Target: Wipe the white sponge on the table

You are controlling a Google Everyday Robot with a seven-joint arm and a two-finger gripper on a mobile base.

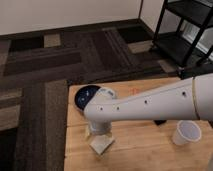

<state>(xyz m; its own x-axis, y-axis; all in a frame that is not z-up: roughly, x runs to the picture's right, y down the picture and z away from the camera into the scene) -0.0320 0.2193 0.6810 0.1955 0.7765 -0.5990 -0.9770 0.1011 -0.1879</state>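
- Camera view, the only one: the white arm comes in from the right and bends down over the left part of the desk (145, 150). The hand (95, 132) is tucked under the wrist, well above the wood.
- The hand looks released, spread wide, and I can't see it clamping anything.
- The white sponge (102, 144) lies flat on the desk near the left edge. It's just beside the hand, on the side nearer the camera and a touch right. Its far corner looks right at the hand in this view, but whether it's touching, I can't say.
- The sponge sits cornerwise to the desk edge. I honestly can't call its long axis.
- My guess is the next move is a drop and nudge toward the camera to get onto the sponge.
- Blue bowl (86, 95) sits just behind the wrist, and the white cup (186, 133) is well apart on the right.
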